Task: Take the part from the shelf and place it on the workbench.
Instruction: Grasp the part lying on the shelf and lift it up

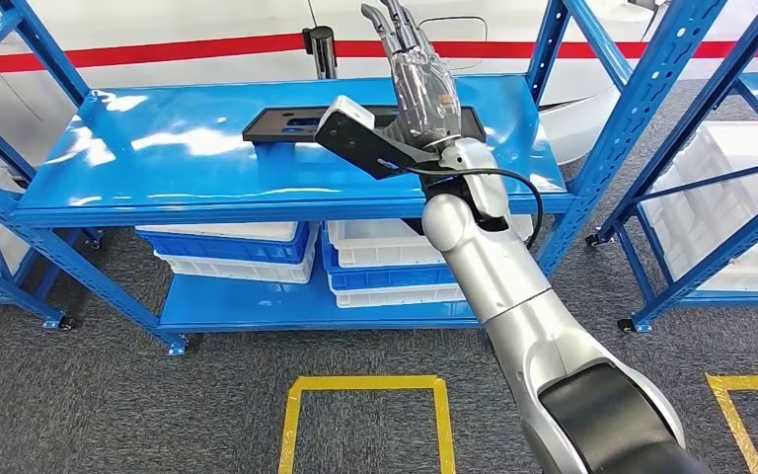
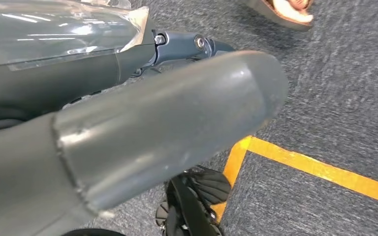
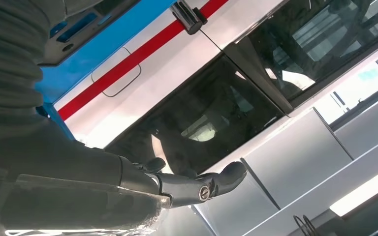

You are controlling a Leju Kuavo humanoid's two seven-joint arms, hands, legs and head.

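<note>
The right arm (image 1: 513, 296) is silver with rounded joints and a black panel near the shoulder; a thin black cable loops at the wrist; the right hand (image 1: 419, 74) has dark fingers under clear film.

No text, label, brand, number or sign can be read in any view.
</note>
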